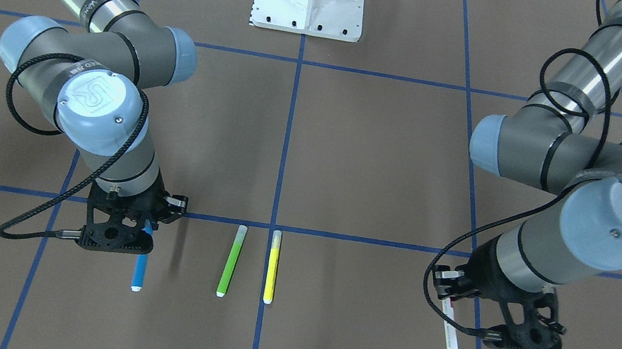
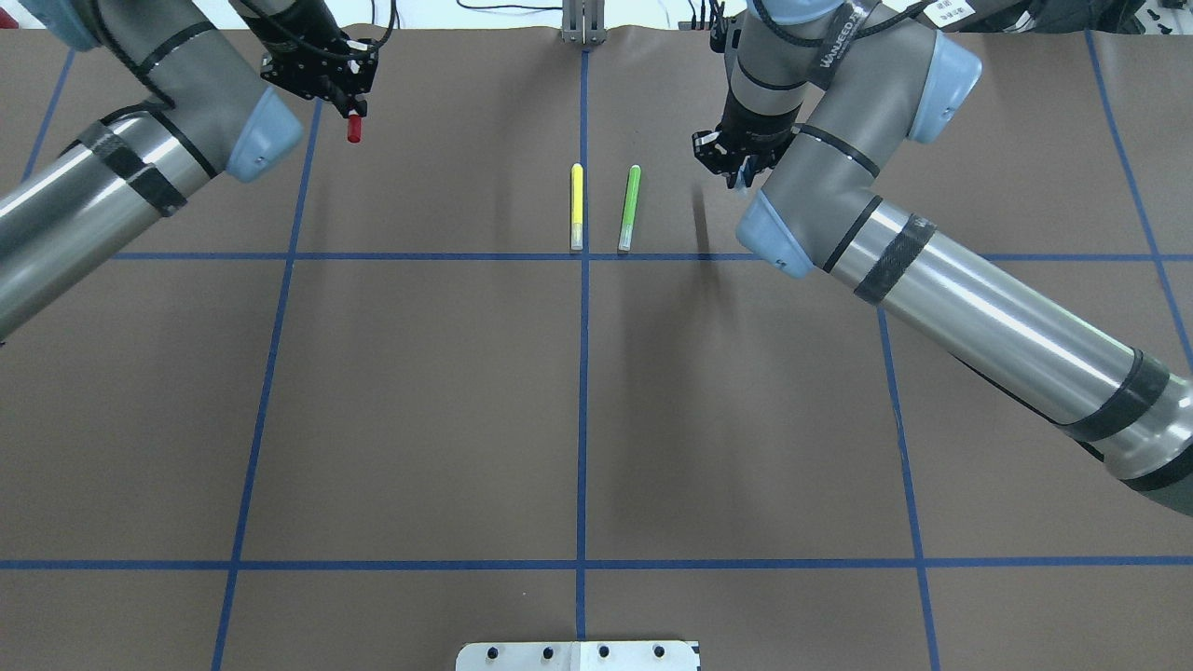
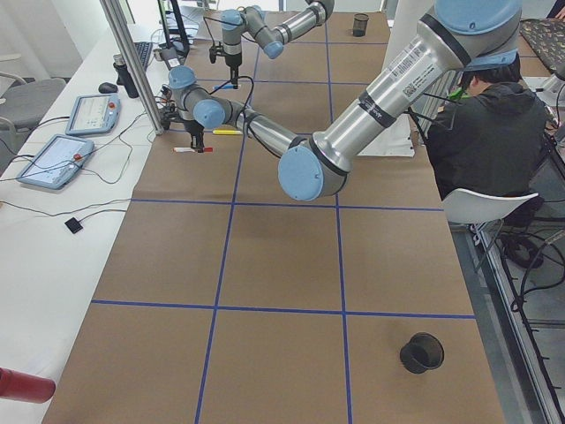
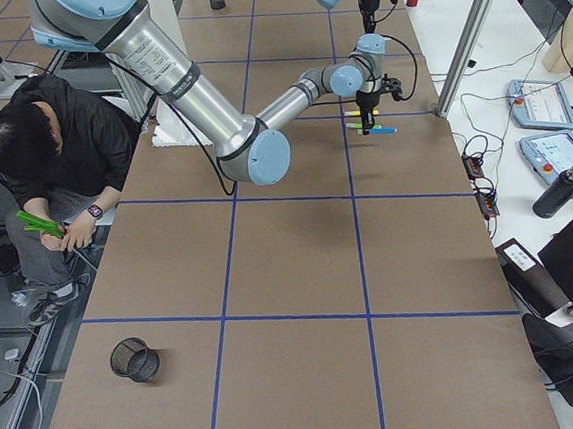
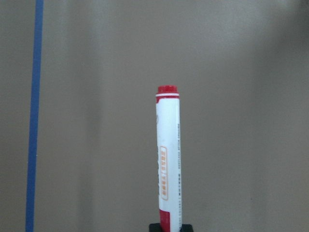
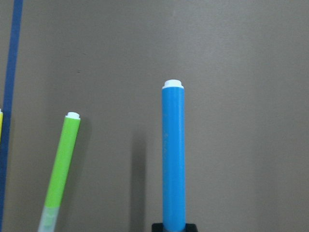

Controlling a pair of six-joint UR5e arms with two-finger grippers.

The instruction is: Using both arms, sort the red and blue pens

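The red pen (image 1: 451,335), white-barrelled with red ends, is held level by one end in my left gripper (image 1: 449,298), which is shut on it. It is in the middle of the left wrist view (image 5: 168,159), and overhead its red cap (image 2: 353,128) pokes out below the left gripper (image 2: 349,101). My right gripper (image 1: 147,230) is shut on one end of the blue pen (image 1: 140,267), which hangs level just over the table with its shadow beside it. The right wrist view shows the blue pen (image 6: 174,154) pointing away. Overhead the right gripper (image 2: 743,166) hides most of it.
A lime-green marker (image 1: 231,260) and a yellow marker (image 1: 271,267) lie side by side on the brown table between the two grippers. Blue tape lines grid the table. Black mesh cups (image 3: 421,352) (image 4: 134,359) stand near the table's corners. A person (image 3: 485,124) sits beside the table.
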